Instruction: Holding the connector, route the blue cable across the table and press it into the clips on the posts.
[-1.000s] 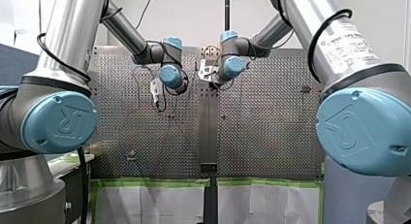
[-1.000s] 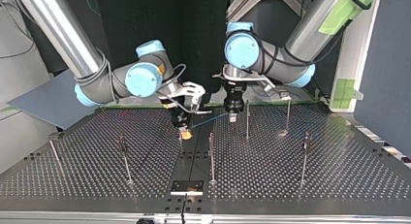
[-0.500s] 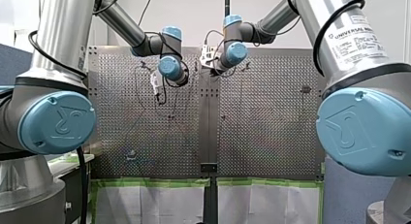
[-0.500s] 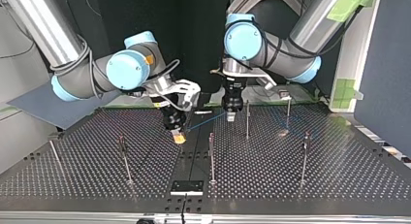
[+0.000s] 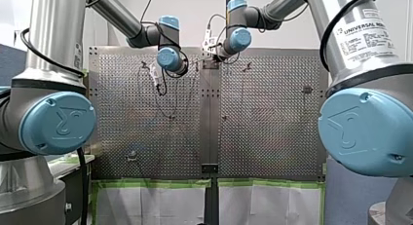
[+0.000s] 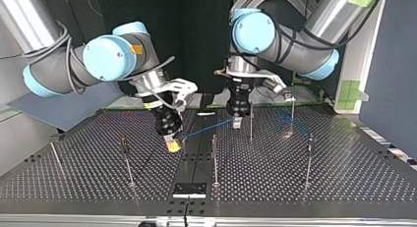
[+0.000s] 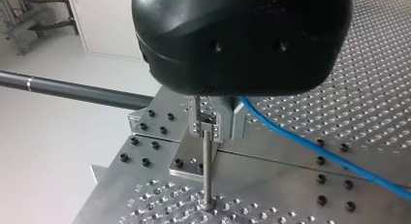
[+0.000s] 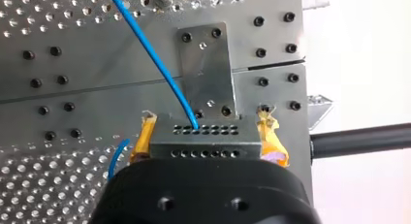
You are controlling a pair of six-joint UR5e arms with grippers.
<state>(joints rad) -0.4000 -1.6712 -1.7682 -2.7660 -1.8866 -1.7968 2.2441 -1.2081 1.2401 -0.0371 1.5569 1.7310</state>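
Observation:
In the right wrist view my right gripper (image 8: pixel 206 136) is shut on a grey metal connector (image 8: pixel 203 142), squeezed between its yellow pads (image 8: pixel 271 144). The blue cable (image 8: pixel 155 59) leaves the connector's face. In the top view the cable (image 6: pixel 204 128) runs taut from my right gripper (image 6: pixel 172 144) to my left gripper (image 6: pixel 237 121). My left gripper's metal fingers (image 7: pixel 197 123) are shut, and the cable (image 7: pixel 310 146) comes out beside them. A thin post (image 7: pixel 207 170) stands just ahead of those fingers.
Several thin posts rise from the perforated table (image 6: pixel 275 183), among them one post (image 6: pixel 214 158) near the middle, a second (image 6: pixel 251 120) beside my left gripper and a third (image 6: pixel 127 160) at the top view's left. A small plate (image 6: pixel 189 189) sits at the near edge.
My right gripper carried the connector toward the top view's left and nearer its camera, drawing out more cable. My left gripper moved up.

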